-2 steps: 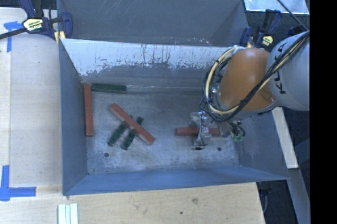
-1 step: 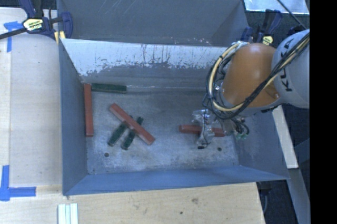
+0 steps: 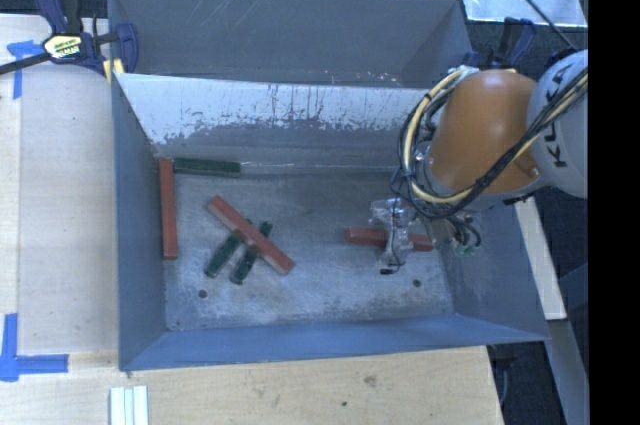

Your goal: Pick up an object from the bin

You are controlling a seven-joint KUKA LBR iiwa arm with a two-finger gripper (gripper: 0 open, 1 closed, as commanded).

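Speckled grey metal forms the floor of the bin, whose four sloping walls fill the middle of the frame. The arm enters from the right edge, and its wrist carries a rounded orange cover ringed on its left side by looped cables.

The claw hangs below the cover at centre right, low over the bin floor. It stands directly over a short red-brown bar, the task's thing. This bar lies flat and nearly level across the frame in the right half of the floor, near the right wall. Both ends of the bar show, one on each side of the claw, while its middle is hidden behind the claw. Whether the claw is released or clenched on the bar cannot be told, nor whether it touches the bar.

The remaining things lie well apart from the claw, in the left half of the floor:
- A long brown bar lies along the foot of the left wall, running top to bottom.
- A long green bar lies along the foot of the rear wall, its left end close to the top end of the brown bar.
- A slanted red bar runs from upper left to lower right.
- Two short green bars lie side by side at the slanted red bar's middle, and one of them crosses it.
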